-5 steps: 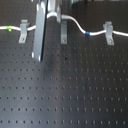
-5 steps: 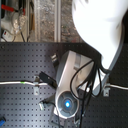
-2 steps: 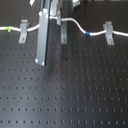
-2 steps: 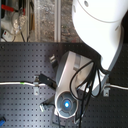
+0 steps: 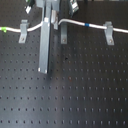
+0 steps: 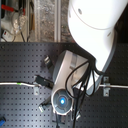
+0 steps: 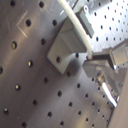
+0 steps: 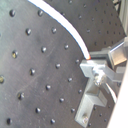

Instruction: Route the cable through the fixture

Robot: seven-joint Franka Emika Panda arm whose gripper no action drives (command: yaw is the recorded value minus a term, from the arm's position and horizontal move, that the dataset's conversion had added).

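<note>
Within 1 second the arm has brought the cable [image 5: 75,21] lower; it now passes just above the fixture [image 5: 63,34], not yet seated. The pincer [image 8: 91,61] looks closed on the cable.

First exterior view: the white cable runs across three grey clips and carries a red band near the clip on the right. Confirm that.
Not quite: the band is blue, not red, as the first exterior view shows. The rest holds: the white cable runs across three grey clips, and the band sits near the clip on the first exterior view's right.
</note>
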